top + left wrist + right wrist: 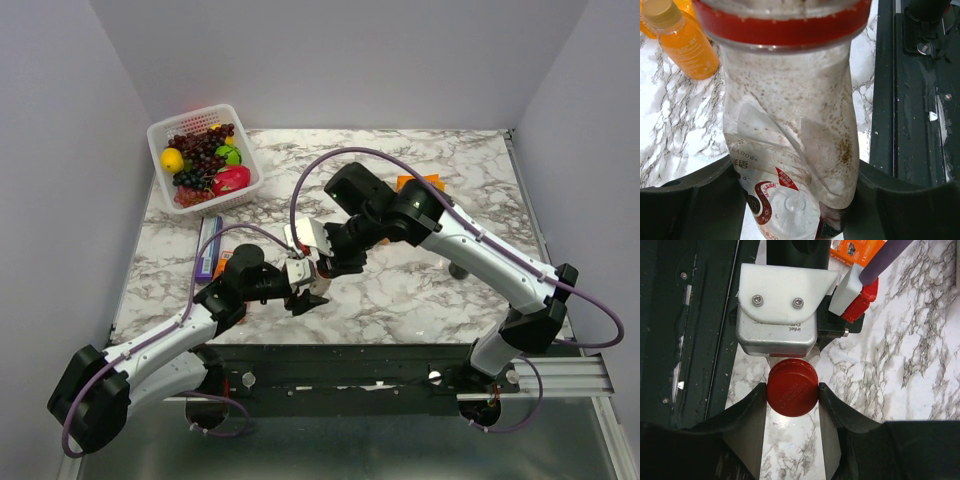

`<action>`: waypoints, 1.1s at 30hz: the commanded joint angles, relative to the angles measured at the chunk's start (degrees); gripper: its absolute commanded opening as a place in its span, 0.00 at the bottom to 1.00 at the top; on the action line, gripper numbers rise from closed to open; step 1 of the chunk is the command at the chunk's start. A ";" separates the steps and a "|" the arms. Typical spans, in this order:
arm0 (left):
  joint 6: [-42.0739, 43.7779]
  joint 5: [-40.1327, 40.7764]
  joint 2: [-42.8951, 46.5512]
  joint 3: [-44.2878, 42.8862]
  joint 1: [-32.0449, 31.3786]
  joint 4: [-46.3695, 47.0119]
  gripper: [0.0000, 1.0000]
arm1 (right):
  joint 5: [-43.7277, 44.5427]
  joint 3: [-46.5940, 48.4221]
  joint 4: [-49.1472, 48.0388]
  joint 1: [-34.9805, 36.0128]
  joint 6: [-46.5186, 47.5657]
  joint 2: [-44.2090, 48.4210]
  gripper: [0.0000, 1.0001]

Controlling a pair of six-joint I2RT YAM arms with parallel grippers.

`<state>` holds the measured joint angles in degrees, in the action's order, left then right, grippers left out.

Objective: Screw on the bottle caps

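My left gripper (795,210) is shut on the lower body of the clear bottle (790,125), which has reddish-brown residue inside. The red cap (792,387) sits on the bottle's mouth and shows as a red band in the left wrist view (785,25). My right gripper (792,390) is shut on the red cap from both sides. In the top view both grippers meet at the table's front middle, left (303,292) and right (323,266), and hide the bottle. The orange bottle (687,45) stands behind with a yellow-orange cap (660,11) on it.
A white basket (160,135) of fruit stands at the back left. A blue-purple packet (208,245) lies by the left arm. An orange packet (420,182) lies behind the right arm. The black rail (400,365) runs along the table's near edge.
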<state>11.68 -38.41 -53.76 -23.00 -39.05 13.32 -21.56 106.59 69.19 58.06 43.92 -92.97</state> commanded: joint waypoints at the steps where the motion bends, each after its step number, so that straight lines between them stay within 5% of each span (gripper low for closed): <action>1: -2.28 1.23 1.99 0.15 0.81 8.38 0.00 | -3.04 0.99 2.27 0.21 -2.17 -2.13 0.47; 9: -6.05 2.64 2.08 -0.20 1.78 11.64 0.00 | -6.56 -0.15 0.25 -0.93 -5.69 -1.95 0.47; 17: -7.90 2.99 2.25 -2.31 2.05 10.94 0.00 | 0.02 -0.15 -5.56 -1.20 -10.70 -3.01 0.46; 33: -15.55 24.88 1.90 -3.45 2.22 11.90 0.00 | 4.95 -0.68 -3.18 -1.20 -25.55 -6.43 0.41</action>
<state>1.85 -22.83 -53.25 -21.96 -37.47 16.05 -16.05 108.90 60.93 55.55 26.02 -97.49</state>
